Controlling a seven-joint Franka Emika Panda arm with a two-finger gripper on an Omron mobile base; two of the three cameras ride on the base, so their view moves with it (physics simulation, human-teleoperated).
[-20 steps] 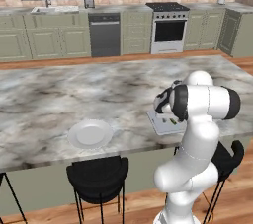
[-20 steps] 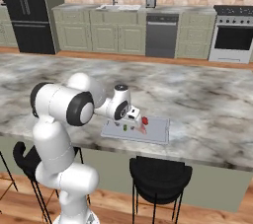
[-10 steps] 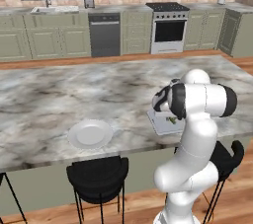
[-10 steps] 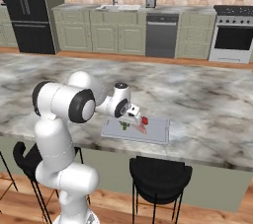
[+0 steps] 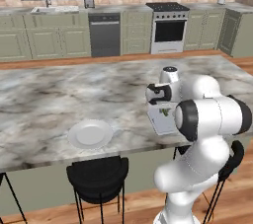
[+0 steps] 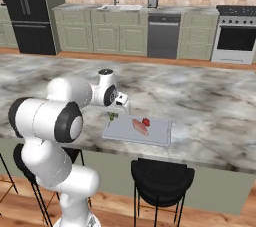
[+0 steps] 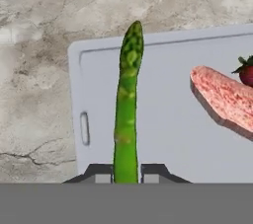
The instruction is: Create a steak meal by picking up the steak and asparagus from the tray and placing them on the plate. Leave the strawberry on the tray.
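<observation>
The white arm folds forward over the marbled bench (image 6: 210, 106), wrist bent down above the far-left corner of the tray (image 6: 159, 138); the tool (image 7: 125, 172) pinches the asparagus (image 7: 127, 114), a slim bumpy green spear, between its dark fingertips (image 7: 102, 172); the streaky pink steak (image 6: 140, 126) and small red strawberry (image 6: 146, 121) lie on the smooth grey tray; the round white plate (image 5: 90, 133) sits well apart.

In the hand view the steak (image 7: 225, 100) and strawberry (image 7: 247, 72) ran off the right edge. The asparagus (image 7: 127, 114) base vanished between the fingertips (image 7: 101, 172). In the left base view the arm covered much of the tray (image 5: 161, 123).
</observation>
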